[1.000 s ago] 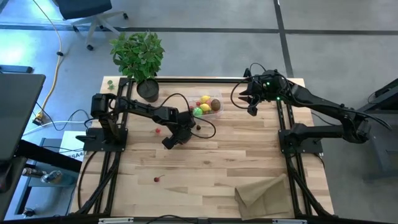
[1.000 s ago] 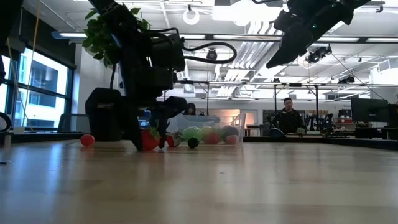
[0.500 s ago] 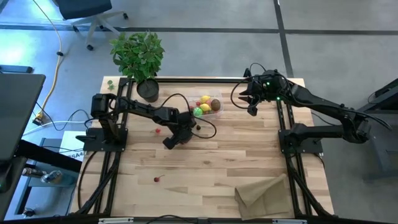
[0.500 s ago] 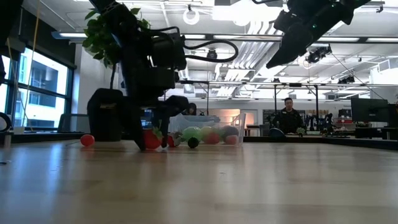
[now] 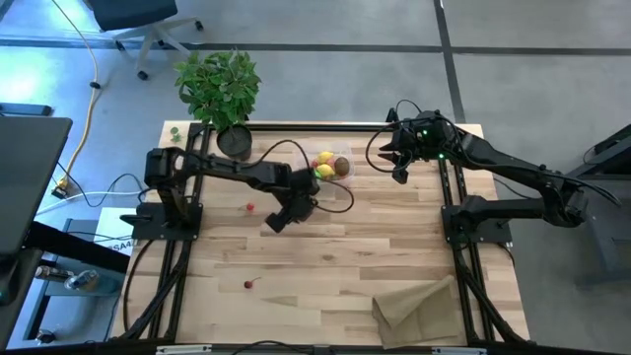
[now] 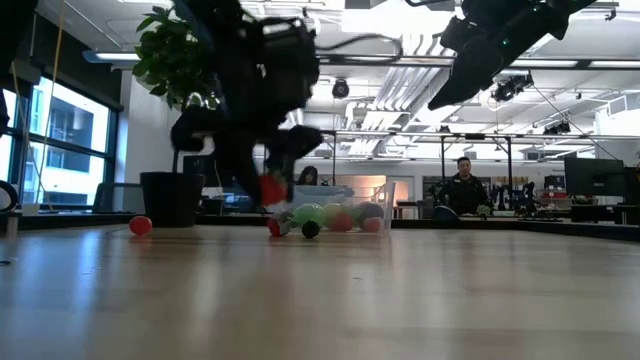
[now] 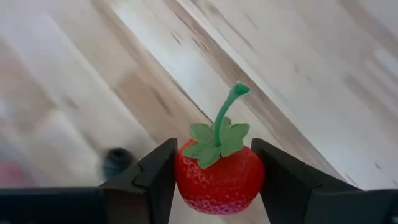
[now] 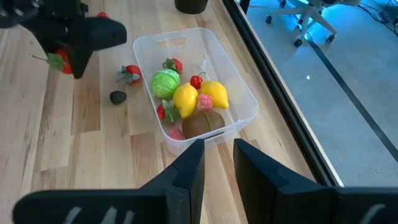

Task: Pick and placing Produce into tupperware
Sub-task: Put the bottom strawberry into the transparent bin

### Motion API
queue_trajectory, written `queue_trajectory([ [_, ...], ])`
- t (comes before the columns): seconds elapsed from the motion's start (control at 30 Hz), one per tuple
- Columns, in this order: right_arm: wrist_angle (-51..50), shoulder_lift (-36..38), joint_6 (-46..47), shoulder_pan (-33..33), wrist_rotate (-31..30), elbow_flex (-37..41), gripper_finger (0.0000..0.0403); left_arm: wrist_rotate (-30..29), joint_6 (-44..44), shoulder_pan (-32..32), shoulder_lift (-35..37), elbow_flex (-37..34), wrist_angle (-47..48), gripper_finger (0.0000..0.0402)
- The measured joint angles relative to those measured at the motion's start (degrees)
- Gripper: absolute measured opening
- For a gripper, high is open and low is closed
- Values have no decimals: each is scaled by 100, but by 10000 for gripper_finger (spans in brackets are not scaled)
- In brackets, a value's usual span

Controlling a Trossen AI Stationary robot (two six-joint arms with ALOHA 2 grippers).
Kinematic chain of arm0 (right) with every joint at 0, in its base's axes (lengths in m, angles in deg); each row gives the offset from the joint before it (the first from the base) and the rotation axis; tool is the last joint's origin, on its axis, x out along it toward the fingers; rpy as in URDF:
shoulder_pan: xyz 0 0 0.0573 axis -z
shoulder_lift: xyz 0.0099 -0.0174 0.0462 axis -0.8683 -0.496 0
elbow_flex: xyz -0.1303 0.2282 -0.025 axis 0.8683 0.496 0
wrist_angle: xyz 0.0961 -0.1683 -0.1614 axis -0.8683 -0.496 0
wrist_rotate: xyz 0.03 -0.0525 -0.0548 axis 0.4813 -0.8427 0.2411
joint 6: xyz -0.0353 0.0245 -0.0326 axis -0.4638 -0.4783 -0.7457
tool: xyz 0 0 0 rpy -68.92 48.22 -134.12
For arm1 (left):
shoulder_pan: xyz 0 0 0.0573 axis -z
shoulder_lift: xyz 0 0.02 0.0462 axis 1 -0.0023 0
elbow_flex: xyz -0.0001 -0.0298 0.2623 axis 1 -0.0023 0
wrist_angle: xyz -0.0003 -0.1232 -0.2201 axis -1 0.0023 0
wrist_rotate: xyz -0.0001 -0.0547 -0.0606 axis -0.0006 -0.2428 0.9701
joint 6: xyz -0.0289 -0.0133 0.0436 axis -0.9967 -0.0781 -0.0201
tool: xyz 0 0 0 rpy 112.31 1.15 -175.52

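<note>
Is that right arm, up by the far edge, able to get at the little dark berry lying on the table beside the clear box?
Probably yes. The dark berry lies bare on the wood beside the tupperware, uncovered. But the left pincer, holding a strawberry, hangs close by, so the right pincer would have to pass near it.

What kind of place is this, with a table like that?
Probably a robotics lab or open workshop: two dark robot arms are mounted on a pale wooden table, exposed ceiling lights and ducts hang overhead, and a person sits at distant workbenches.
</note>
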Motion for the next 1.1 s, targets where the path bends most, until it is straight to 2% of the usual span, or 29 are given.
queue_trajectory([
  [0.13,0,2,0,-1,0,0,76,-126,5,0,0,692,350,186],
  [0.33,0,0,2,-2,0,0,76,-628,52,-197,0,1947,676,185],
  [0.53,0,1,1,0,0,0,76,-502,-152,-810,2,2887,687,177],
  [0.73,0,1,2,-2,0,0,76,88,-981,-1594,5,3000,45,190],
  [0.93,-1,2,1,0,2,0,76,-113,-1138,-1882,-347,3002,-131,172],
  [1.1,0,0,1,1,2,0,76,-148,-1203,-1823,-910,3000,-86,191],
])
